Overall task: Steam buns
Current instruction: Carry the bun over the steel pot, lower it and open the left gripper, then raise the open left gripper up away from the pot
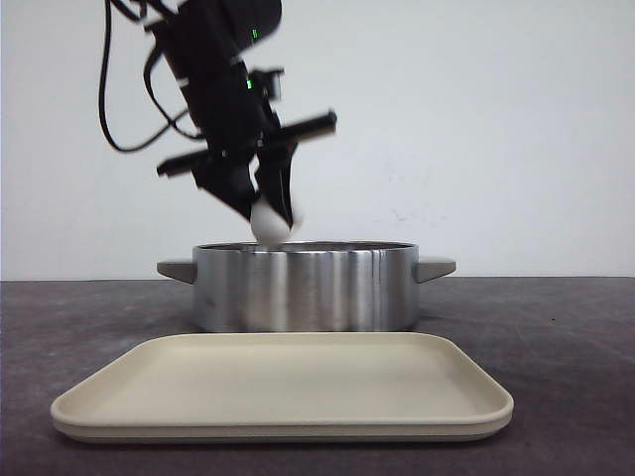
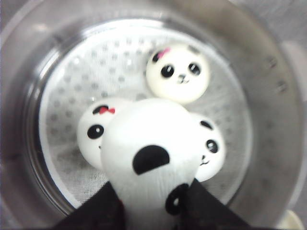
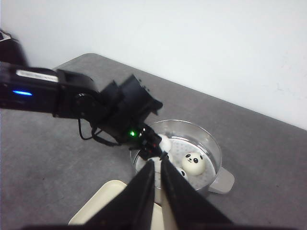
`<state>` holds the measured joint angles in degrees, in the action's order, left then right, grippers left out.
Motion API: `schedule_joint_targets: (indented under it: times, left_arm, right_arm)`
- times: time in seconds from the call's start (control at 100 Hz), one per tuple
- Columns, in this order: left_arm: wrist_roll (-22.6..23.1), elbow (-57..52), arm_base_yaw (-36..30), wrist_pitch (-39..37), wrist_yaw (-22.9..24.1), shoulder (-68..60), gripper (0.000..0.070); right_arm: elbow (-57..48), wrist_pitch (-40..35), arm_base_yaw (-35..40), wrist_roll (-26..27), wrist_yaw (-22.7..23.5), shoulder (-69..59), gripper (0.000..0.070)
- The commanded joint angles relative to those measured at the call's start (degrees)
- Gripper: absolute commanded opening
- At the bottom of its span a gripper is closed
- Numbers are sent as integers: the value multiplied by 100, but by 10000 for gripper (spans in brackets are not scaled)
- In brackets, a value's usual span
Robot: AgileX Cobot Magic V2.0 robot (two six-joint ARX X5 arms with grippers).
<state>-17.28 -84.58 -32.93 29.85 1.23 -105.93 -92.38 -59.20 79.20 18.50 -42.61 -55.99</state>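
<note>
My left gripper [image 1: 264, 206] is shut on a white panda bun [image 1: 268, 224] and holds it just above the rim of the steel pot [image 1: 298, 288]. In the left wrist view the held bun [image 2: 151, 158] is squeezed between the gripper's [image 2: 153, 203] black fingers [image 2: 96, 213]. Below it, three buns lie on the perforated steamer plate [image 2: 96, 72]: one far [image 2: 177, 72], one on one side [image 2: 88, 132], one on the other [image 2: 213, 148]. My right gripper [image 3: 157, 163] is shut and empty, high above the tray and pot [image 3: 213, 148].
A beige tray [image 1: 288, 387] lies in front of the pot, near the table's front edge, and shows in the right wrist view [image 3: 103, 203]. The pot has side handles [image 1: 437, 268]. The left arm [image 3: 115, 110] reaches over the pot. A white wall stands behind.
</note>
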Motion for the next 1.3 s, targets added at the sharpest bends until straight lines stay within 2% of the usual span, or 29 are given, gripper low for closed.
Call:
schedule_joint_targets:
  times: [0.0,0.21,0.28,0.4,0.48,0.65,0.83,1.12,1.29]
  left_arm:
    - [79,-114,-61,-7,-24,-223,0]
    - [79,-114,-46,109,-20,-625,15]
    - [79,-114,-46,101,-20,-675,122]
    - [79,-114,-46,48,-13,-682,400]
    - [76,-116,-46,50,-15,-682,487]
    - [70,-133,-46,164,-17,-682,498]
    - [52,-424,-61,455,-17,-682,647]
    - [55,-1580,-96,1255,-11,-590,642]
    - [50,-1768,-203,1154,42,-31,621]
  right_arm:
    - [-94,37,96,101,-81,-52,14]
    - [-94,37,96,101,-101,-52,14]
    - [-94,37,96,101,-101,-52,14]
    - [-94,37,96,101,-109,-52,14]
    - [-94,39,96,101,-149,-52,14]
    - [-94,42,96,103,-168,-70,14]
    - [-94,42,96,122,-192,-111,14]
    - [-94,35,96,190,-229,-160,14]
    - [-94,-120,92,192,-461,-166,14]
